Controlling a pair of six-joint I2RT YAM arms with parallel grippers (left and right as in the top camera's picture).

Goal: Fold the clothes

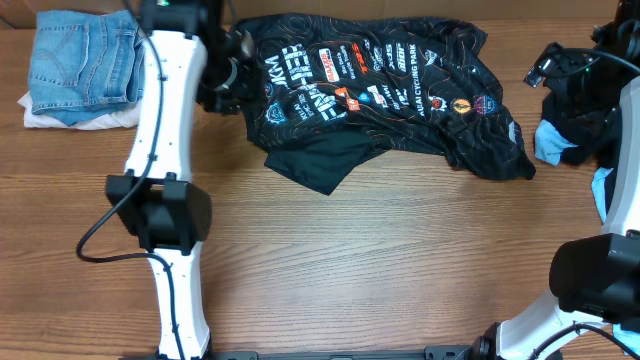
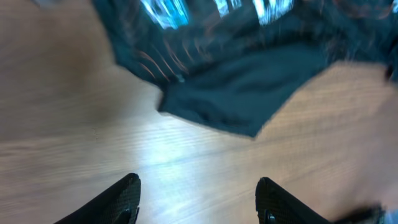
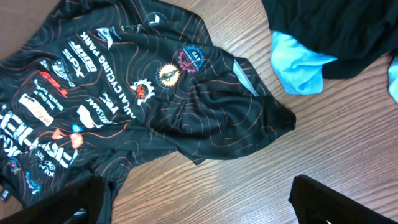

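The jersey (image 1: 380, 85) lies rumpled on the tabletop (image 1: 350, 260), upper centre of the overhead frame. The left end effector (image 2: 198, 186) and right end effector (image 3: 196, 196) both stand open and empty. Best to pinch opposite edges, draw them apart evenly to flatten it, then fold.

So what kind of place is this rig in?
Probably a lab bench for laundry-folding trials: two white robot arms at a wood-grain table, a black jersey spread out, folded jeans set aside.
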